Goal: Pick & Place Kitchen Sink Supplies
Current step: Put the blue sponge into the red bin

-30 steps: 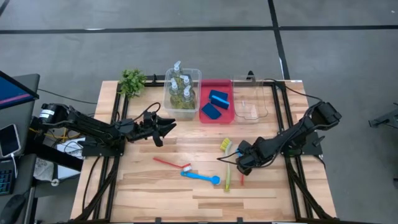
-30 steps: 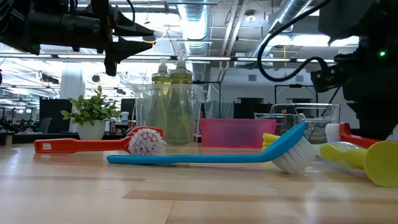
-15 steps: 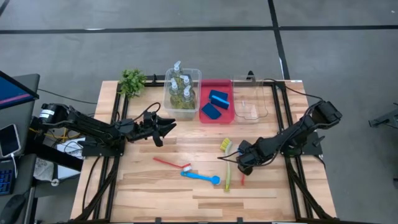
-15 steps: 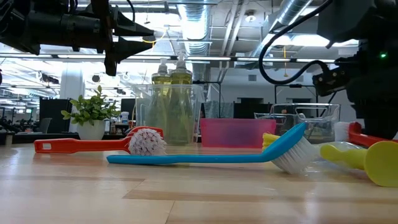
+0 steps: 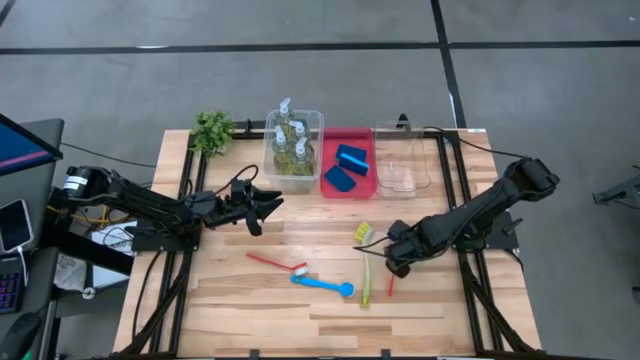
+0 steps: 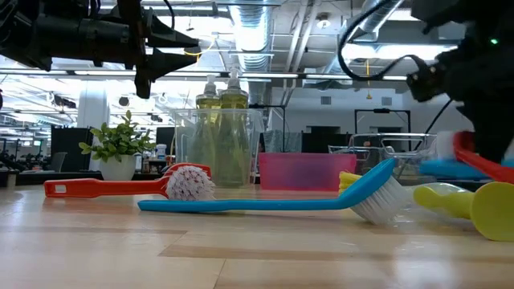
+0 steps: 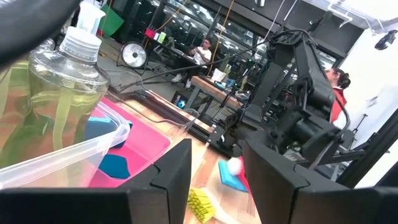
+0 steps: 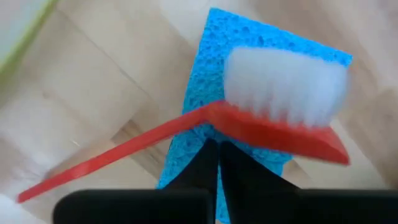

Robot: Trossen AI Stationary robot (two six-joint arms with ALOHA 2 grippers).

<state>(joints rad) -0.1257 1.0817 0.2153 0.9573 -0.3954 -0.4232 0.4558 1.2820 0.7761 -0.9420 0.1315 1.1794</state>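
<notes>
My right gripper (image 5: 393, 264) (image 8: 216, 163) points down near the table's right side, shut on a red brush with white bristles (image 8: 280, 99) (image 6: 474, 156). A blue sponge (image 8: 205, 68) (image 6: 446, 168) shows right beneath the brush head; whether it lies on the table or comes up with the brush, I cannot tell. My left gripper (image 5: 268, 203) (image 7: 217, 180) hangs level and open, holding nothing, beside the clear tub of soap bottles (image 5: 293, 148). On the table lie another red brush (image 5: 277, 262), a blue brush (image 5: 322, 284) and a yellow-green brush (image 5: 362, 235) (image 5: 366, 287). My right gripper pinches the red brush at its neck (image 8: 211, 119), where the handle meets the head. The fingers come from above, pointing down, and lie across the brush. The head is raised and the handle (image 8: 93, 165) slants away below it. Whether the fingers also touch the sponge, I cannot tell.
A red tray (image 5: 365, 185) with two blue sponges stands at the far middle, with a clear tub (image 5: 405, 165) to its right. A small green plant (image 5: 212, 130) stands at the far left. Bare wood lies along the near edge.
My right gripper has shut on the red brush and risen a little. The brush's head has come up off the table and tilted, and the blue sponge under it now shows in the low view.
</notes>
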